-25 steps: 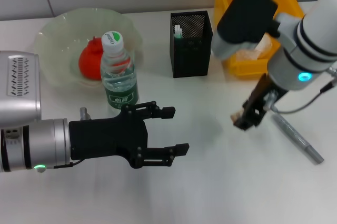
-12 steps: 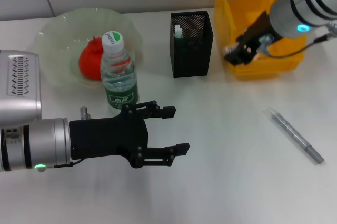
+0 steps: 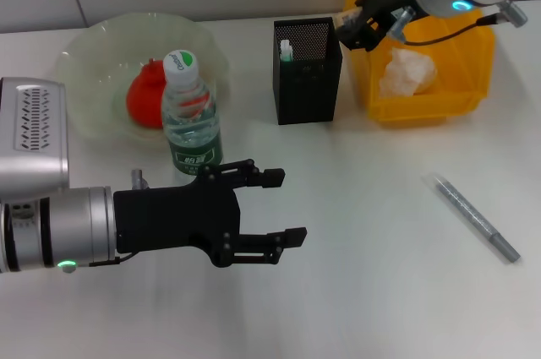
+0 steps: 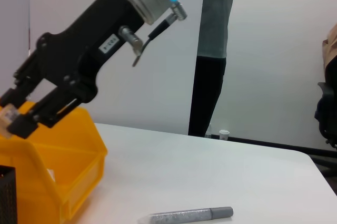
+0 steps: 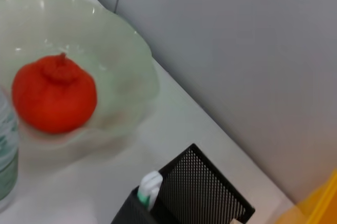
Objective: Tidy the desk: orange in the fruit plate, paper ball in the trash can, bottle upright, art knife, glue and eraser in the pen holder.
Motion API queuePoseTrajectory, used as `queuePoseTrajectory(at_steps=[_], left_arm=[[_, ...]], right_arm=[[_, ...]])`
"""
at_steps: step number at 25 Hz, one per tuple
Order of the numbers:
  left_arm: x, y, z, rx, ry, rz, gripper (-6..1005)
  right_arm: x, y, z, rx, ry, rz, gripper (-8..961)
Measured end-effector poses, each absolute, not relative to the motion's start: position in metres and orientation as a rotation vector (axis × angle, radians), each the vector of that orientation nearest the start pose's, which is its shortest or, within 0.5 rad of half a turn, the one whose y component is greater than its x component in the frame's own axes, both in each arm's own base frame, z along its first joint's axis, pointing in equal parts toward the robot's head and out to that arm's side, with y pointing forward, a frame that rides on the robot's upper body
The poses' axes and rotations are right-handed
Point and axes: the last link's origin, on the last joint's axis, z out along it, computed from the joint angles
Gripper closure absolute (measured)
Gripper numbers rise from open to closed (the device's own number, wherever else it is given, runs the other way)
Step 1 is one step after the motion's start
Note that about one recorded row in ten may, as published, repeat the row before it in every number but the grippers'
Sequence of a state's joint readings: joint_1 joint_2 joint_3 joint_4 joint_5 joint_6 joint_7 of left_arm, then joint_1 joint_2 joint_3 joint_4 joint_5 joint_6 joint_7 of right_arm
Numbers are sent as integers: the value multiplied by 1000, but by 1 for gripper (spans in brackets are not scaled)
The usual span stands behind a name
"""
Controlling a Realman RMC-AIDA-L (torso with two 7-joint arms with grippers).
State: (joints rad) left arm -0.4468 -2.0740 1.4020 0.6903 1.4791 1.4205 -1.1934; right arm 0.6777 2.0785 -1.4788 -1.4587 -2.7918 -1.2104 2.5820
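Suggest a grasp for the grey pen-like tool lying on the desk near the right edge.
Pinch the grey tool at mid-barrel from straight above, fingers across its narrow width. It lies flat and diagonal on the desk, with bare surface on both sides, so turn the wrist to match that slant.

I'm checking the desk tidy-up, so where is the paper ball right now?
In the head view, the paper ball lies inside the trash can at the far right, beside the pen holder.
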Motion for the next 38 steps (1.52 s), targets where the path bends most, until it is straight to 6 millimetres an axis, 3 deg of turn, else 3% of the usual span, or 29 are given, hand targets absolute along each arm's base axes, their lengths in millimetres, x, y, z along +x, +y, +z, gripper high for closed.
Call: queuePoseTrajectory(at_steps=[12, 23, 38], left_arm=[[-210, 300, -64, -2935, -226, -815, 191], [-211, 301, -64, -2925, -231, -805, 191], [-211, 302, -64, -2923, -226, -801, 191]], right_arm=[[130, 430, -1, -2339, 388, -313, 515], [120, 437, -9, -2341, 330, -284, 516], [121, 442, -23, -2382, 325, -246, 517]])
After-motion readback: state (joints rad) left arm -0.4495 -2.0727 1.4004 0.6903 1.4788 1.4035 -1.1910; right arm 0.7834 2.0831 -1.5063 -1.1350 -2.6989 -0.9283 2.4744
